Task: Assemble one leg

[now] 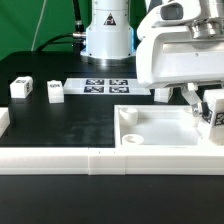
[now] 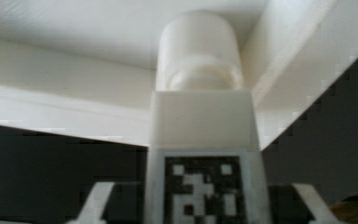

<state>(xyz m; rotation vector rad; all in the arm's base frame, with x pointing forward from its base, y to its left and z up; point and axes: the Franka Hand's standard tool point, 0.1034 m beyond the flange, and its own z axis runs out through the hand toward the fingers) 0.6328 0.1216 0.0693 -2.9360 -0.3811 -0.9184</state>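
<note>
**Leg in the claw, peg end aimed at the panel corner**

The claw is clamped shut on the leg, one finger on each side and the tag face toward the wrist cam. The leg's long axis runs straight out from the claw, with the rounded peg end leading toward an inside corner of the big white panel. Looks to me like letting go comes next, so the peg needs to stay in line with the socket. Three spare legs sit on the table.
</note>
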